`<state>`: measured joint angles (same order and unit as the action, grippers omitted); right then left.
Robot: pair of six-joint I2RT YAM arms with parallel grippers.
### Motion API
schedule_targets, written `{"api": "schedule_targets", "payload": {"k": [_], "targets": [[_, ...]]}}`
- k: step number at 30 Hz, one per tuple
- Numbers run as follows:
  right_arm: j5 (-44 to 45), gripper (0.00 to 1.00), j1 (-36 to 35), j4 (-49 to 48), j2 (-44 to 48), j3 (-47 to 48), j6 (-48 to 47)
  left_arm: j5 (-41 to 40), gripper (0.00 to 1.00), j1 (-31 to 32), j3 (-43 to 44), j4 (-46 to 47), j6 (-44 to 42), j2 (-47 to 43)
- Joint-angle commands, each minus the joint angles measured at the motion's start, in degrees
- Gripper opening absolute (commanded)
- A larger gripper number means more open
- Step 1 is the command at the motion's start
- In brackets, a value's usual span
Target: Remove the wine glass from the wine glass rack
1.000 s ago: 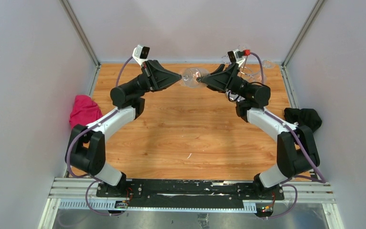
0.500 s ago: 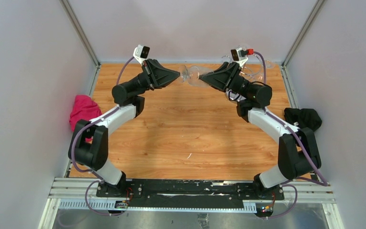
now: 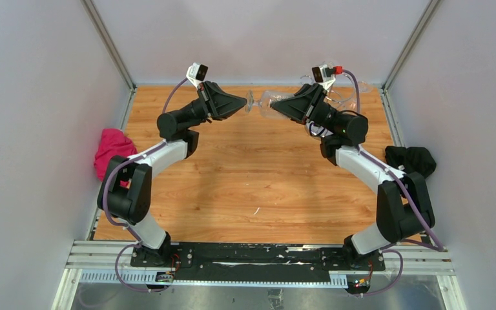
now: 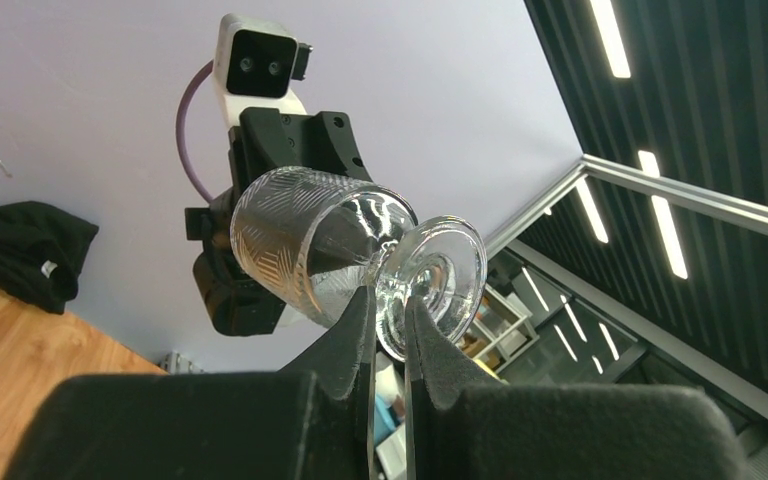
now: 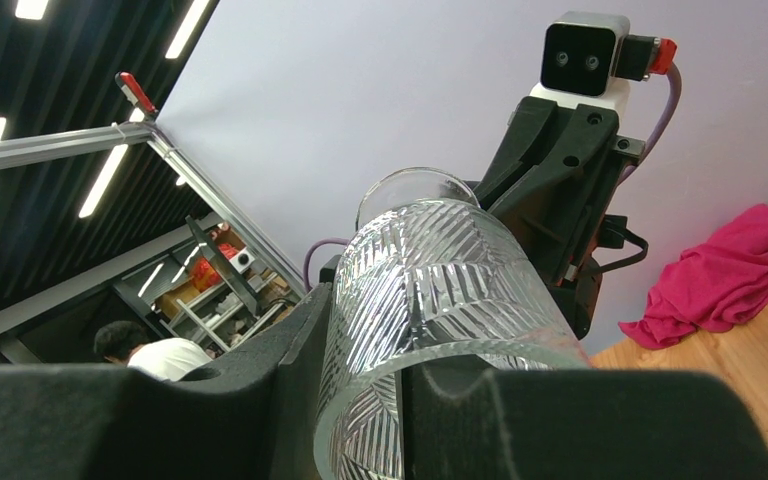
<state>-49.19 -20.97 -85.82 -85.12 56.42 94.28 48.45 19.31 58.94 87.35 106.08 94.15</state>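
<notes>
One wine glass, one wire rack, one pink cloth, one black cloth, one left hand, one right hand.

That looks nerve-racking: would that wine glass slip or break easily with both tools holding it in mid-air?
Probably fragile: the wine glass is thin clear glass, and the left tool pinches only the edge of its foot. Likely slippery too: its surface is glossy. Set down sideways, the round bowl would probably roll.

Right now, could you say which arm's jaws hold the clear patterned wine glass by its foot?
The left arm's jaws: they pinch the foot of the wine glass, while the right arm's jaws clamp its bowl.
</notes>
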Motion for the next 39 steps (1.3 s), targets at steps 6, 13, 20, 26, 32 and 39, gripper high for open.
{"api": "schedule_targets", "payload": {"k": [6,13,20,26,32,39], "targets": [[0.8,0.0,-2.4,-5.5,1.0,1.1,2.0,3.8,0.04,0.3,1.7,2.0,-4.4,0.8],[0.5,0.0,-2.3,1.4,5.8,-0.4,-2.9,5.0,0.3,-0.4,1.6,2.0,-3.8,0.4],[-0.4,0.0,-2.2,13.2,11.2,-1.1,-11.5,5.7,0.45,-2.7,2.5,2.0,-2.8,-2.1],[-1.3,0.0,-2.2,19.7,14.4,-0.5,-15.6,5.8,0.46,-6.4,1.8,2.1,-2.2,-3.3],[-2.3,0.0,-2.3,46.2,18.8,3.9,-31.7,5.6,0.31,-13.0,1.0,-1.3,-2.8,-4.5],[1.0,0.0,-3.3,78.5,17.9,15.7,-52.2,1.0,0.36,-14.9,5.6,-63.1,-45.3,-16.3]]}}
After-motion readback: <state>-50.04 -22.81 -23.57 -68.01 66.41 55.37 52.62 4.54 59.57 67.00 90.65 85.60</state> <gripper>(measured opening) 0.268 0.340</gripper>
